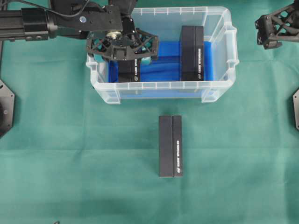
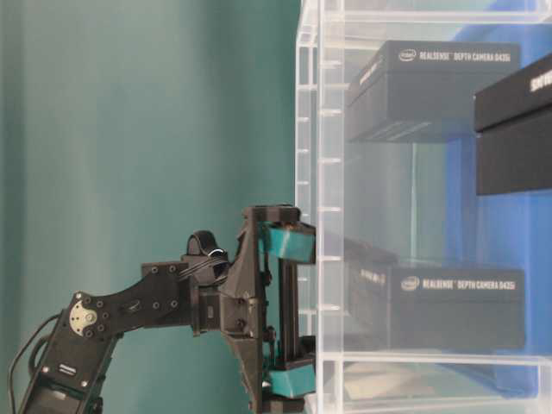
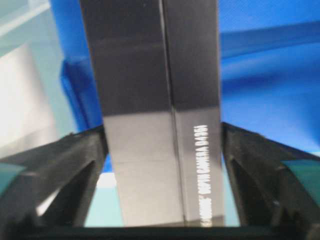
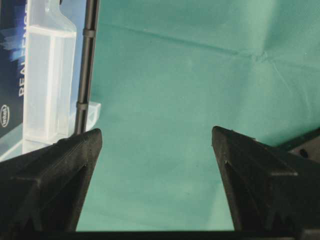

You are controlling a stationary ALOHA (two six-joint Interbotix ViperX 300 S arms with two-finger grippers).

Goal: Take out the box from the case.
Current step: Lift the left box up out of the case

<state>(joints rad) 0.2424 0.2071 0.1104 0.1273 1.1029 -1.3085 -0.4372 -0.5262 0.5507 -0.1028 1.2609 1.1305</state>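
Observation:
The case (image 1: 163, 86), a clear bin with a blue lining, holds two black boxes. My left gripper (image 1: 124, 57) reaches down into its left end, over the left box (image 1: 130, 73). In the left wrist view both fingers (image 3: 85, 150) press against the long sides of that box (image 3: 160, 100), so the jaws are shut on it. The table-level view shows the same gripper (image 2: 289, 310) at the case wall (image 2: 319, 172). The second box (image 1: 192, 53) stands at the case's right end. My right gripper (image 1: 275, 28) hovers open and empty beyond the case's right end.
A third black box (image 1: 170, 145) lies on the green cloth in front of the case. In the right wrist view the right gripper (image 4: 156, 135) looks onto bare green cloth, with the case's corner (image 4: 47, 85) at the left.

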